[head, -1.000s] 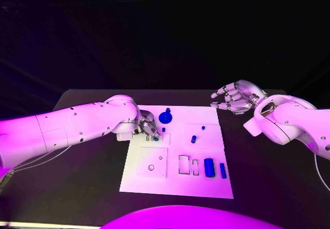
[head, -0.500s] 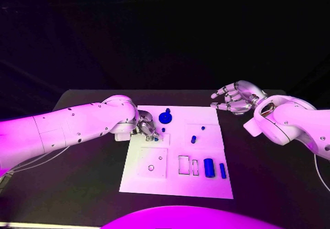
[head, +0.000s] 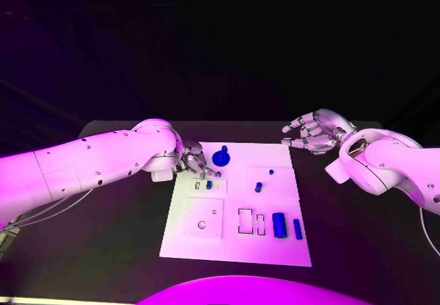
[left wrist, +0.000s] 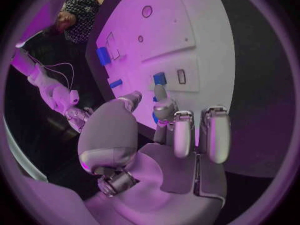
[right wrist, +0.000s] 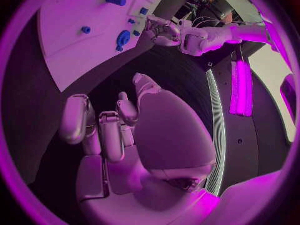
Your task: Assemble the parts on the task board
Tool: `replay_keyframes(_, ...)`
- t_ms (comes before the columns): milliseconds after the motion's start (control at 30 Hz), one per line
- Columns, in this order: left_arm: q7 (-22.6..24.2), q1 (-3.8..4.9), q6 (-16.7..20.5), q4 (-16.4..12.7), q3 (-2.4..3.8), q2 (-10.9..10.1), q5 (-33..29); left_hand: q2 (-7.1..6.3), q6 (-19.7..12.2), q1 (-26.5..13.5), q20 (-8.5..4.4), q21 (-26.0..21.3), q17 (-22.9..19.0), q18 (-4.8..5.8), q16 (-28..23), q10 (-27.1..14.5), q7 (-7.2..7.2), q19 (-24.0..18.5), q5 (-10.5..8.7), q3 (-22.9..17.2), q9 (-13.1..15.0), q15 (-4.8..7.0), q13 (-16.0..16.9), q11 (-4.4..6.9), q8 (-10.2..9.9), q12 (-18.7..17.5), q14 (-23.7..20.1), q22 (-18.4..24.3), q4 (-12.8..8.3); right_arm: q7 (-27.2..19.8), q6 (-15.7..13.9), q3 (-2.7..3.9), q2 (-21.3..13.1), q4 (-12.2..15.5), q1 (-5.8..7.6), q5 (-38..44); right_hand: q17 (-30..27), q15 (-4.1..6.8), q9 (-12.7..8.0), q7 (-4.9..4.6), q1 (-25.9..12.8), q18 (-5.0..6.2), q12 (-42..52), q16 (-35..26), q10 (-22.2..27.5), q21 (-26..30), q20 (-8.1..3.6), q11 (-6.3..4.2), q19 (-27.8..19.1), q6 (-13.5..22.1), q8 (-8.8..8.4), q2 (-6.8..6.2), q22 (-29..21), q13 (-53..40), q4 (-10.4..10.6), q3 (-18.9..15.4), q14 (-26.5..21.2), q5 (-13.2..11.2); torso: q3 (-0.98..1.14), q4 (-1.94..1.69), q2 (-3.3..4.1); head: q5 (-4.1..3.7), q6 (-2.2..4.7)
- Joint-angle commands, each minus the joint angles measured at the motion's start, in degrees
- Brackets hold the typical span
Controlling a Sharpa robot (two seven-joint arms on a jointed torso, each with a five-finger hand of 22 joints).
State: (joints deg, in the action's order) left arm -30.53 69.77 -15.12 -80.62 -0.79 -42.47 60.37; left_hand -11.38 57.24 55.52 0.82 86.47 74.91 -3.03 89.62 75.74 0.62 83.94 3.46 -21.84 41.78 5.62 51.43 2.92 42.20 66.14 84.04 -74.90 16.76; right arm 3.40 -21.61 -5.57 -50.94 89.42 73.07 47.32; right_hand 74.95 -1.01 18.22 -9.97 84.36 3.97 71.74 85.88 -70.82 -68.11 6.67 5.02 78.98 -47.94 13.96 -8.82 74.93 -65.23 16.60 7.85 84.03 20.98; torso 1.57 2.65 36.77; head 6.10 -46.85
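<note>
The white task board (head: 234,244) lies mid-table. A round blue knob (head: 221,156) stands near its far edge. A small blue part (head: 209,185) sits beside a narrow slot, and a blue peg (head: 259,186) stands mid-board. Two blue blocks (head: 280,223) lie at the near right, next to two empty slots. My left hand (head: 195,160) hovers over the board's far left corner with its fingers apart and nothing plainly in them; the small blue part (left wrist: 159,78) lies just beyond its fingertips. Off the far right corner, my right hand (head: 315,131) hangs with loosely curled, empty fingers.
A raised square plate (head: 203,216) with a round hole takes up the board's near left. Black table (head: 110,235) surrounds the board on all sides. In the right wrist view the board (right wrist: 75,40) and my left hand (right wrist: 164,32) appear in the distance.
My left hand has drawn back toward the board's far edge, uncovering the small blue part and the slot beside it. The right hand has stayed in place.
</note>
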Motion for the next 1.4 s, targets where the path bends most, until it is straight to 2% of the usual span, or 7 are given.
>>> replay_keyframes(33,0.3,1.12,-0.4,1.3,0.78,-0.3,-2.0,0.56,-1.8,0.8,0.12,-1.0,13.8,0.5,-0.3,-2.8,0.6,-1.1,-0.02,1.2,0.0,-0.13,-4.2,-0.42,-0.9,-2.9,5.5,-3.3,-0.1,-0.7,0.5,0.0,0.0,0.0,-0.06,0.4,5.0,0.3,-0.1,0.0,-0.5,1.02,-0.2,-0.2,0.5,0.4,0.0,0.0,-0.5,0.4,0.36,-0.1,2.2,0.0,0.1,0.4,3.5,-0.3,0.07,-0.02,0.02,-0.03,0.21)
replay_keyframes(233,0.8,4.17,1.3,6.1,1.59,-0.4,-4.7,1.67,-6.4,4.5,1.59,-2.9,11.2,-0.36,-1.7,-9.7,2.97,-3.8,0.44,3.3,-0.9,-1.9,-13.3,-2.5,-4.4,-9.2,4.6,0.7,0.0,-0.6,0.5,0.0,0.0,0.0,-0.06,0.4,5.0,0.3,-0.1,0.0,-0.5,1.02,-0.2,-0.2,0.5,0.4,0.0,0.0,-0.5,0.4,0.36,-0.1,2.2,0.0,0.1,0.4,3.5,-0.3,0.06,-0.09,0.15,0.06,0.55)
replay_keyframes(267,0.8,4.47,1.5,6.7,1.64,-0.3,-4.9,2.03,-9.3,5.2,2.12,-3.2,10.9,-0.42,-1.8,-9.8,4.19,-4.1,0.48,3.7,-2.2,-2.67,-13.1,-3.49,-7.2,-8.8,4.4,1.1,0.0,-0.6,0.4,0.0,0.0,-0.1,-0.06,0.4,5.0,0.3,-0.1,0.0,-0.5,1.02,-0.2,-0.2,0.5,0.4,0.0,0.0,-0.5,0.4,0.36,-0.1,2.2,0.0,0.1,0.4,3.5,-0.3,0.05,-0.06,0.13,0.09,0.54)
replay_keyframes(333,1.1,5.01,1.7,8.1,1.71,0.0,-5.2,2.45,-9.9,6.2,2.87,-3.5,10.5,-0.57,-2.0,-10.6,5.06,-4.5,0.53,4.4,-3.6,-3.44,-13.9,-4.27,-9.4,-9.0,4.3,1.7,0.0,-0.6,0.4,0.0,0.0,-0.1,-0.07,0.4,5.0,0.3,-0.1,0.0,-0.5,1.02,-0.2,-0.2,0.5,0.4,0.0,0.0,-0.5,0.4,0.36,-0.1,2.2,0.0,0.1,0.4,3.5,-0.3,0.05,-0.04,0.17,0.18,0.59)
replay_keyframes(467,1.3,5.45,1.7,9.7,1.76,0.7,-4.5,3.21,-10.7,8.1,3.61,-4.0,9.7,-0.81,-2.5,-12.2,5.98,-5.2,0.67,4.7,-5.1,-4.18,-16.0,-5.07,-11.8,-10.0,3.9,2.7,-0.1,-0.6,0.3,0.0,0.0,-0.1,-0.07,0.4,5.0,0.3,-0.1,0.01,-0.7,1.07,-0.2,-0.2,0.6,0.6,0.01,-0.01,-0.6,0.4,0.41,-0.1,2.1,0.1,0.1,0.4,3.4,-0.4,-0.01,-0.06,0.28,0.29,0.67)
replay_keyframes(1000,1.4,4.87,-1.7,18.0,-0.28,6.3,-3.9,3.8,-9.3,8.1,3.87,-4.0,9.9,-0.81,-2.4,-12.0,5.86,-5.1,0.55,5.1,-5.6,-4.28,-15.6,-5.08,-12.2,-9.3,4.0,2.5,0.1,-0.7,0.2,0.0,0.3,-0.3,-0.08,0.4,4.9,0.3,-0.1,0.02,-0.7,1.06,-0.3,-0.2,0.6,0.6,0.01,-0.01,-0.6,0.4,0.43,-0.1,2.1,0.1,0.0,0.5,3.4,-0.3,-0.01,0.0,0.34,0.54,0.36)
replay_keyframes(1400,1.2,3.95,-3.4,21.5,-0.97,8.9,-4.8,4.22,-8.4,6.7,3.87,-4.0,10.0,-0.8,-2.3,-12.0,5.68,-5.0,0.33,6.1,-5.9,-4.18,-15.6,-4.94,-12.3,-8.9,4.0,2.4,0.1,-0.7,0.3,0.0,0.6,-0.4,-0.1,0.4,4.9,0.3,-0.1,0.02,-0.7,1.06,-0.3,-0.2,0.6,0.6,0.01,-0.01,-0.6,0.4,0.43,-0.1,2.1,0.1,0.0,0.5,3.4,-0.3,0.01,-0.06,0.26,0.51,0.01)
